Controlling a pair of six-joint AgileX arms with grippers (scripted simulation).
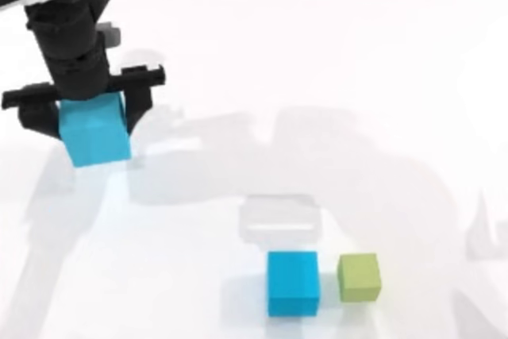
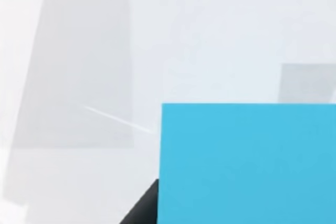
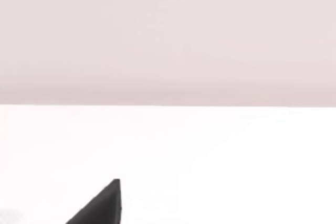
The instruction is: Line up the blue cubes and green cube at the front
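— White and bare, the tabletop [image 1: 381,77] ran back to a pale pinkish wall; apart from soft grey shadows, what else did we have on it?

— Only the three cubes. Our left gripper [image 1: 89,109] was at the table's left side, and its black fingers [image 1: 141,94] were pinching the larger bright cyan-blue cube [image 1: 95,129] by its left and right faces. That cube looked lifted off the surface, with its shadow falling just beside it, and it sat slightly turned, its edges not square to the table's edge.

— And the other two?

— We had the second cyan-blue cube [image 1: 293,283] resting at the front, right of centre, and the small olive-green cube [image 1: 359,277] just beside it on its right, a narrow gap between them. Both lay flat with their edges roughly parallel to the front edge, side by side in a left-to-right row. Being cubes, none showed a long axis.

— Anything in the way?

— Nothing stood between the held cube and that pair; we saw only open white surface to the left of the resting blue cube.

— Our left wrist view?

— The held cube [image 2: 247,163] filled its lower corner, with a dark finger [image 2: 143,208] edge beside it.

— Our right arm?

— It was outside the top view. Its wrist view showed only the wall, the table and a black tip of the right gripper [image 3: 102,205]; we could not tell how it stood.
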